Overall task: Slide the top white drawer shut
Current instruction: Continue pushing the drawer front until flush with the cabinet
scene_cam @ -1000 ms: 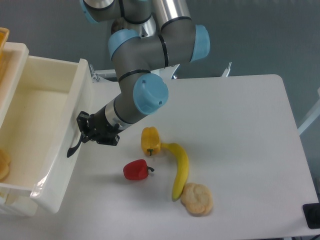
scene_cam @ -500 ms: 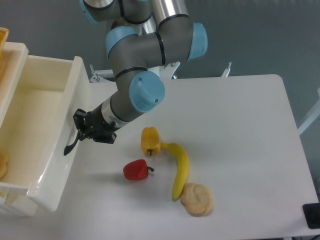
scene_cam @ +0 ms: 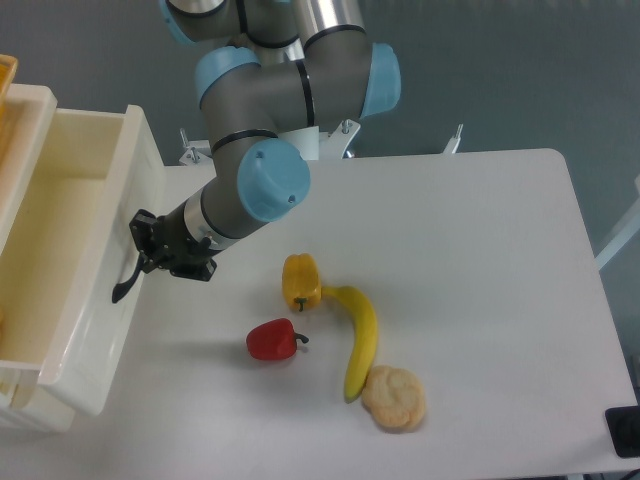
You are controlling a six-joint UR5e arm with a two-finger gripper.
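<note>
far left: the top white drawer [scene_cam: 70,250] is seen pulled out from the cabinet over the left edge of the tabletop [scene_cam: 470,260], its cream interior open to view and its front panel facing right. a curved black handle [scene_cam: 124,285] is noted on that front panel. the gripper [scene_cam: 150,252] is placed right against the panel at the handle; the fingers are closed, though the dark parts merge with the handle. the grey arm with light blue joint caps [scene_cam: 262,180] is seen reaching down from the upper middle toward the drawer. further right, on the white tabletop, a yellow pepper [scene_cam: 301,282] is found touching the top end of a banana [scene_cam: 359,340]; a red pepper [scene_cam: 272,341] lies just left of the banana, apart from it. a pale bread roll [scene_cam: 394,398] is set at the banana's lower end, touching it.
</note>
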